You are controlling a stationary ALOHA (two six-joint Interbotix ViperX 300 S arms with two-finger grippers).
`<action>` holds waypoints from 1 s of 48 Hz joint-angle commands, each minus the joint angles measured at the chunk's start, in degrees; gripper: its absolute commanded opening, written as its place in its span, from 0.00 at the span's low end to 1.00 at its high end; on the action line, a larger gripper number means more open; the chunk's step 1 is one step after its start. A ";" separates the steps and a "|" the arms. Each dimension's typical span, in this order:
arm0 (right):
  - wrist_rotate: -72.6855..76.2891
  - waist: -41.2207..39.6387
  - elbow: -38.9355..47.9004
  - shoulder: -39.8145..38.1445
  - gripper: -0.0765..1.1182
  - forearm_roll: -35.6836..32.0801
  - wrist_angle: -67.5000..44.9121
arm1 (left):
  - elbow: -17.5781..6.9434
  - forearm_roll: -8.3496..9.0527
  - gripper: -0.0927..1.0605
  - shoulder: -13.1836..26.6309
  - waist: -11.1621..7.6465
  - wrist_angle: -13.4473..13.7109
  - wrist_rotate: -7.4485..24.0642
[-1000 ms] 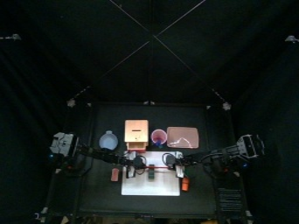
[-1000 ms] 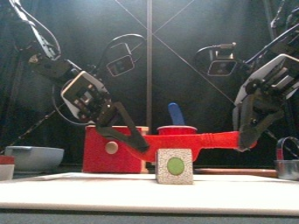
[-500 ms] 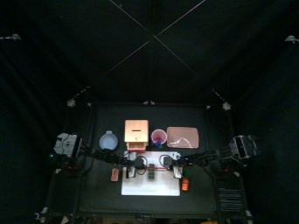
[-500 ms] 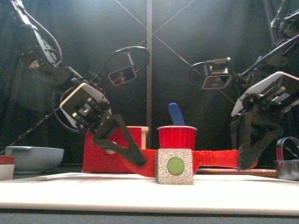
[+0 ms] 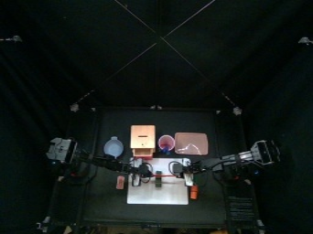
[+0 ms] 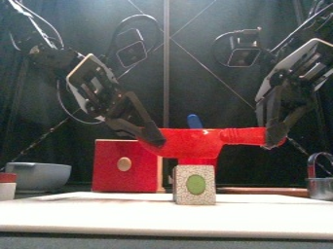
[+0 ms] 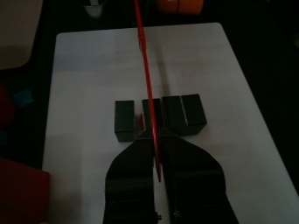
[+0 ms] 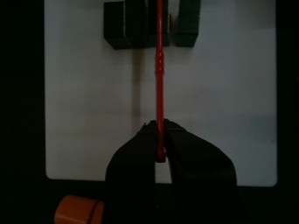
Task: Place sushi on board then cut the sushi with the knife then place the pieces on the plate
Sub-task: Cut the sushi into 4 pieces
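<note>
Half a second ago I had the red knife (image 6: 215, 141) pressed low, down at the level of the sushi roll (image 6: 196, 184); now I have lifted it clear, and it hangs level above the roll, apart from it. My left gripper (image 6: 154, 139) is pinched narrow on one end of the knife and my right gripper (image 6: 271, 136) on the other. The roll stands on the white cutting board (image 6: 78, 209), near its middle. From my left wrist, one slim block (image 7: 125, 120) stands apart from the rest, with a bare strip of board between; so I judge the stroke went through. The larger part (image 7: 183, 114) shows seams between pieces; I judge it wants another stroke before any piece goes to the pink tray (image 5: 192, 142), which lies behind the board.
</note>
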 commanded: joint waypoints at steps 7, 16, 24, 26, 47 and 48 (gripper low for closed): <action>-0.18 2.64 -0.53 0.79 0.21 2.99 0.09 | -2.11 -0.44 0.37 1.85 -2.11 -0.26 0.00; -0.26 2.72 -0.70 2.37 0.21 2.90 0.00 | -2.11 -1.14 0.37 2.29 -2.11 -0.18 0.00; -0.26 2.72 -1.14 2.72 0.21 2.64 0.09 | -1.93 -1.14 0.37 2.20 -2.02 -0.18 0.00; -0.26 2.72 -1.49 2.37 0.21 2.46 0.18 | -1.93 -1.14 0.37 2.02 -1.93 -0.18 0.00; -0.26 2.46 -2.02 -0.26 0.21 0.44 1.41 | -1.14 -1.14 0.37 0.26 -2.02 -0.18 0.00; -0.26 2.37 -1.93 -0.18 0.21 0.44 1.41 | -1.23 -1.14 0.37 0.44 -2.02 -0.18 0.00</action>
